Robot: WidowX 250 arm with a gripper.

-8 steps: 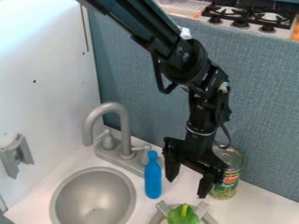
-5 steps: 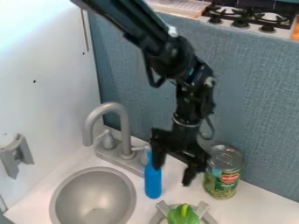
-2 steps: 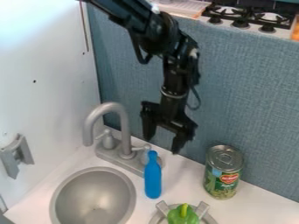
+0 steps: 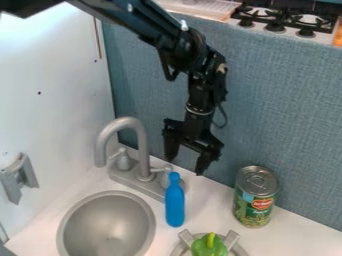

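Note:
The black gripper [image 4: 185, 166] hangs open over the back of the counter, with nothing between its fingers. Just below it, a blue bottle-shaped object [image 4: 175, 201] stands upright beside the faucet base. To the right, a green-labelled metal can [image 4: 255, 197] stands upright near the blue-grey back panel. At the bottom edge, a green pepper [image 4: 210, 245] rests on a grey burner-like ring [image 4: 234, 240].
A round grey sink basin [image 4: 107, 225] lies at the lower left, with a curved grey faucet [image 4: 120, 122] behind it. A grey bracket [image 4: 19, 178] is fixed to the white left wall [image 4: 53, 100]. The back panel [image 4: 287, 115] rises behind the counter.
The gripper has moved left and up, away from the can, stopping above and to the right of the blue object's top. It stays open. The can, blue object and pepper have not moved.

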